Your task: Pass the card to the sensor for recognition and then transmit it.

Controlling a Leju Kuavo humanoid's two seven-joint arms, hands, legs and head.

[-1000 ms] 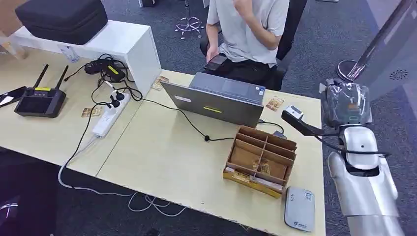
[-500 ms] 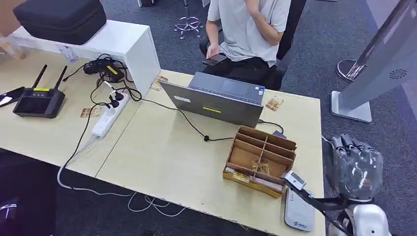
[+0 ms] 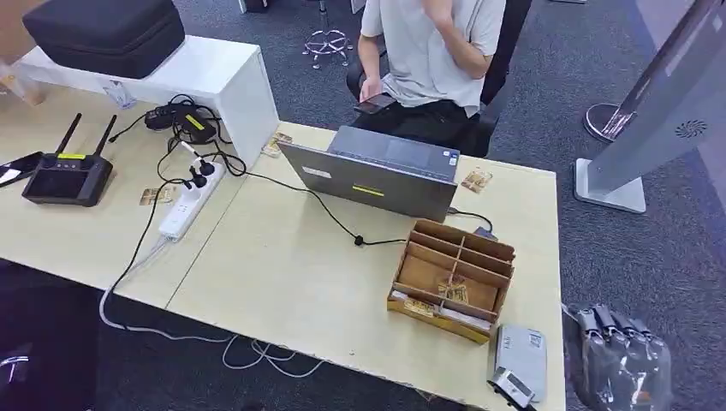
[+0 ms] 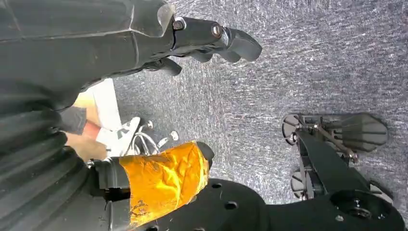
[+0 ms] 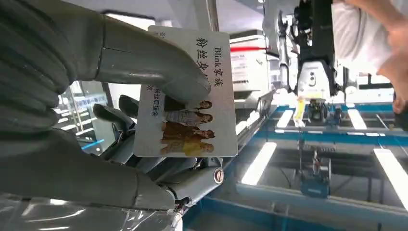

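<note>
With the right hand [image 5: 120,130] pinching the photo card [image 5: 187,96] under its thumb, bring it flat over the grey card reader [image 3: 522,361] on the bench [image 3: 282,274] — squarely, without loosening that pinch.

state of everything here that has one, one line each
card: held by the right robot hand, thumb pressed on its face
left robot hand: holds nothing, hanging over the carpet
laptop: open, facing the seated person
wooden organiser: cards in its compartments
power strip: plugs inserted
</note>
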